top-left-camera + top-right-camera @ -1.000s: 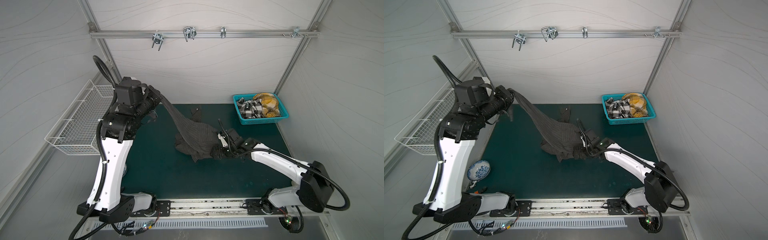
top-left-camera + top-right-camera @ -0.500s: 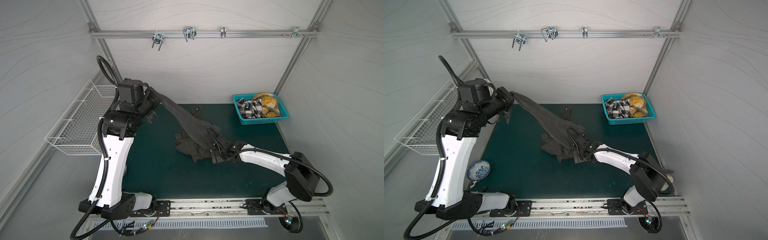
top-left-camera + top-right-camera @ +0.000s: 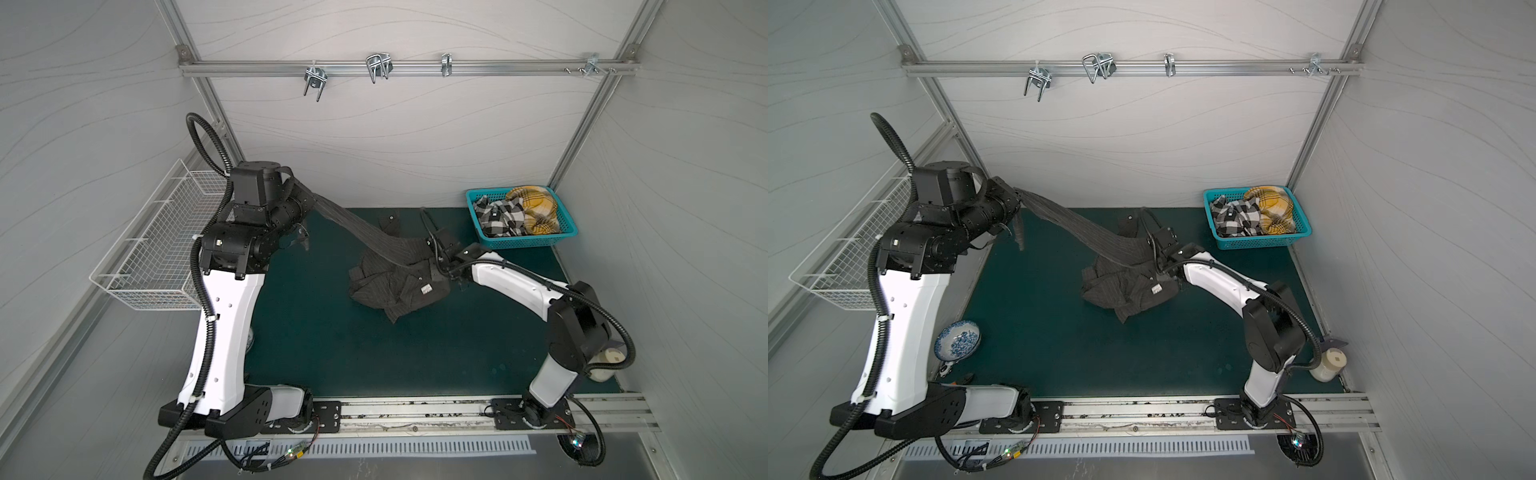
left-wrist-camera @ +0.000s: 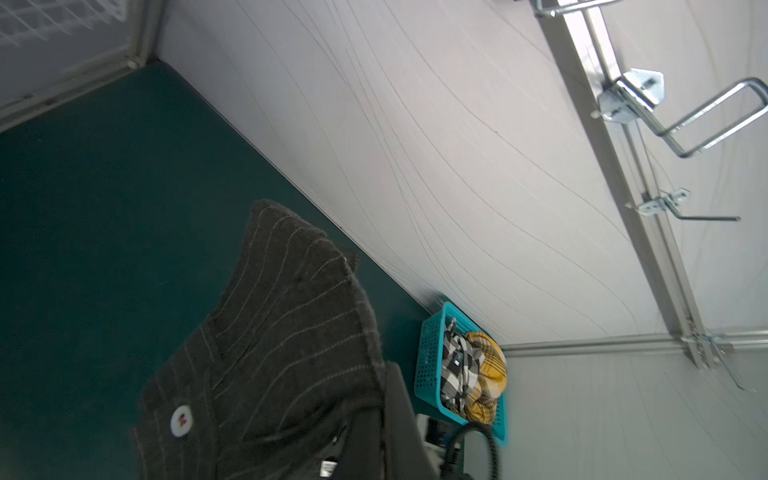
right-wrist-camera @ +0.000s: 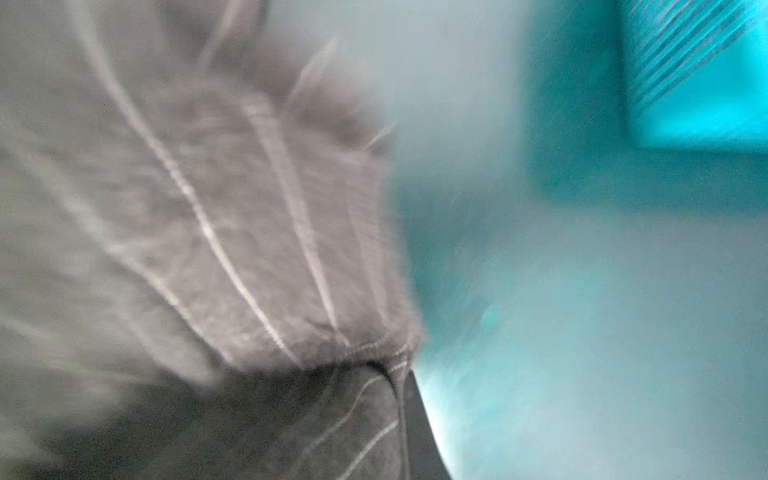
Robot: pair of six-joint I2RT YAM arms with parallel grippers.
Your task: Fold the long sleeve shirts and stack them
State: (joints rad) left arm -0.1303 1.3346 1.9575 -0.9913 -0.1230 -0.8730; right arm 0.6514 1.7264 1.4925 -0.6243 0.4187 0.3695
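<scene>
Two pincers are clamped on one garment, the charcoal shirt (image 3: 395,284). The left pincer (image 3: 302,198), raised at about 10 o'clock over the counter (image 3: 332,353), has its jaws together on the cuff end of a sleeve (image 3: 353,226), which runs taut and slanting down to the heap. The right pincer (image 3: 433,254), low at the heap's 2 o'clock edge, is closed on a fold of the cloth; its wrist view, though blurred, shows pinstriped fabric nipped against a dark finger (image 5: 419,436). The charcoal shirt is dark with thin pale pinstripes. It lies crumpled in a loose pile just toward 11 o'clock of the counter's middle, with a pale button (image 4: 181,420) showing on the cuff in the left wrist view. Three shirts in all: the charcoal one is out on the counter, while a black-and-white plaid shirt (image 3: 498,216) and a yellow plaid shirt (image 3: 536,205) are bunched side by side in one teal basket (image 3: 525,242) at the 2 o'clock corner.
</scene>
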